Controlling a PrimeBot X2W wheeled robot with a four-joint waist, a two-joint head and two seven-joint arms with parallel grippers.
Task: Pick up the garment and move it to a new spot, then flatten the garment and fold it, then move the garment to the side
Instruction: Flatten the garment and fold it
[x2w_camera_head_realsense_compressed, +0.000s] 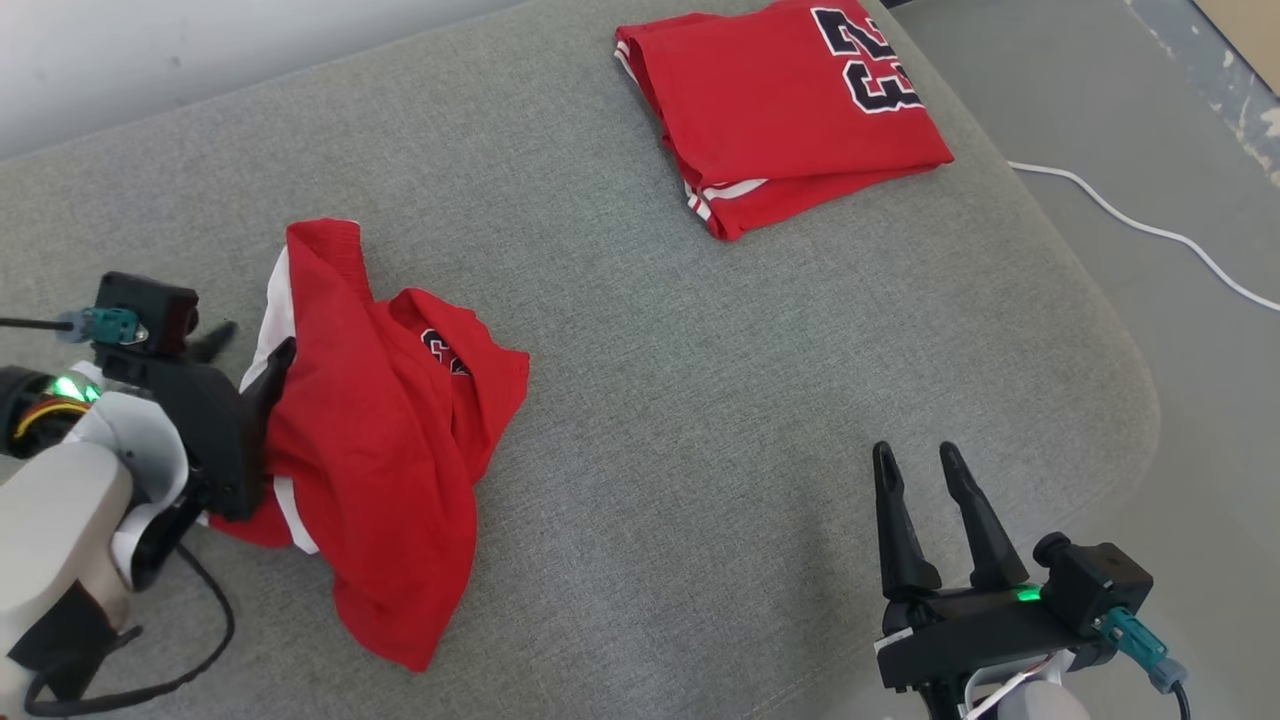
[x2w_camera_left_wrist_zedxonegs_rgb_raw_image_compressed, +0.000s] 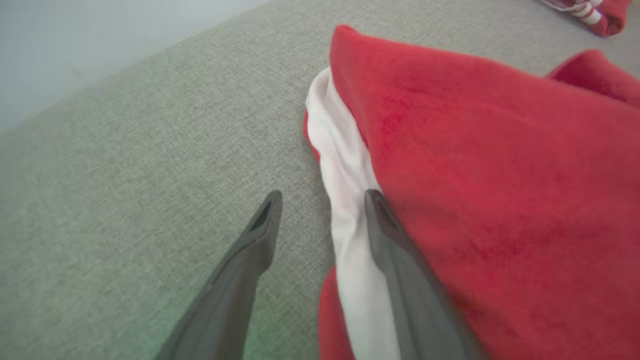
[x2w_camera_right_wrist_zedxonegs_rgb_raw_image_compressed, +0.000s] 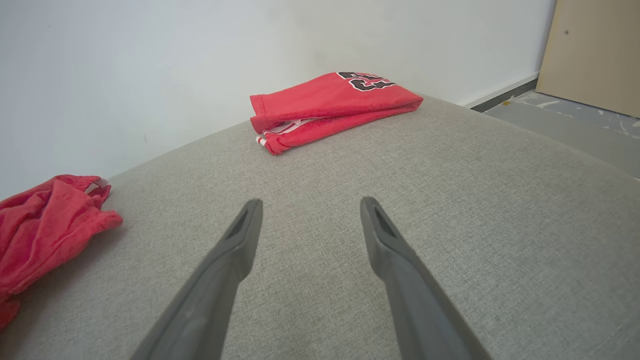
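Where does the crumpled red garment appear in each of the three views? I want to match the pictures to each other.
Head view: the crumpled garment lies at the lower left, on the grey cushion.
Left wrist view: it takes the right half, very close.
Right wrist view: it sits at the left edge, about mid-height.
Shared landmark: the folded jersey, at the top in all three views.

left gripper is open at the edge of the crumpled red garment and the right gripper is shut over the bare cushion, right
Not quite: the right gripper is open, fingers spread apart above the grey cushion, as the right wrist view shows. The left gripper is indeed open at the edge of the crumpled red garment.
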